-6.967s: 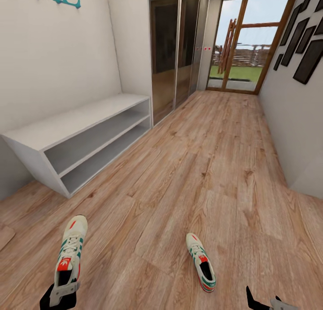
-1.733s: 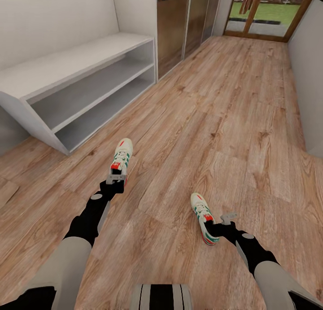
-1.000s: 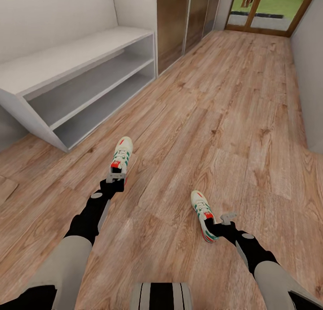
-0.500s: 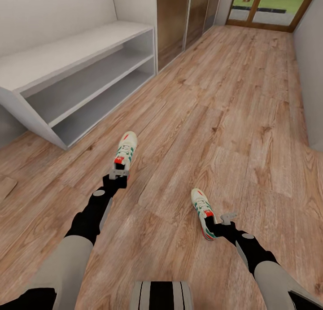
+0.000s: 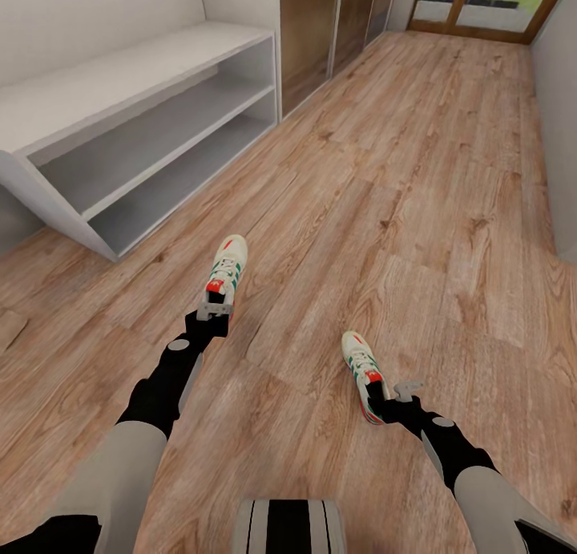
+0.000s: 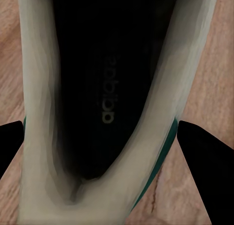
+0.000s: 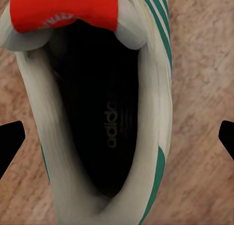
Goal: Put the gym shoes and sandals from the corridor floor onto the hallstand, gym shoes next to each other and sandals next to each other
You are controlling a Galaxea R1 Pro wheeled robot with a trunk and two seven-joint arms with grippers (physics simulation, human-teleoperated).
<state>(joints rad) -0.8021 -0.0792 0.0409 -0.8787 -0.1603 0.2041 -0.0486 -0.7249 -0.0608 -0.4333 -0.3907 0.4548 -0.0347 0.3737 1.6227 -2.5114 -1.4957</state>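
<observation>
In the head view my left gripper (image 5: 214,307) is shut on the heel of a cream gym shoe (image 5: 225,272) with teal stripes, its toe pointing toward the light-grey hallstand (image 5: 48,113). The left wrist view looks into that shoe (image 6: 161,108), and my left gripper (image 6: 100,137) has its dark fingers pressed against both of the shoe's sides. The second gym shoe (image 5: 361,371) lies on the corridor floor (image 5: 417,201). My right gripper (image 5: 390,395) is open at its heel. In the right wrist view my right gripper (image 7: 122,132) has its fingers apart, outside the shoe (image 7: 146,103). The sandals are out of view.
The hallstand's two open shelves face the corridor at the upper left. A glass-fronted wardrobe (image 5: 320,17) stands beyond it, with a glazed door (image 5: 473,1) at the far end. A wall (image 5: 561,97) bounds the right side. Bare planks lie between the shoes and the rack.
My left arm has barely moved. The head camera has tipped down a little. The right gripper and its shoe have barely moved.
</observation>
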